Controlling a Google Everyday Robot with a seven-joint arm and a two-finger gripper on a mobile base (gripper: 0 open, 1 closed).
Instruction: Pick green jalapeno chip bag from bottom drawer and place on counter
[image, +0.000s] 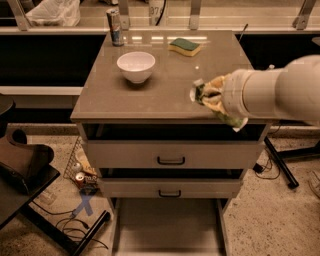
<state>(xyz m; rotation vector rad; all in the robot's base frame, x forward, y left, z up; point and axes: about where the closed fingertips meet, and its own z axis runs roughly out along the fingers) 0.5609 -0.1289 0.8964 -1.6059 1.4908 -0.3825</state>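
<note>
My claw (205, 95) sits at the end of the white arm reaching in from the right, over the front right corner of the counter (150, 100). It is clamped on the chip bag (220, 107) — the bag is bunched against the wrist and its lower corner hangs past the counter's front edge, so I judge it carried, not yet set down. The bottom drawer (170, 225) stands pulled out below, flat floor showing. The bag looks small, crumpled and shiny, green with pale yellowish patches. A white bowl (135, 66) sits well apart, back left.
</note>
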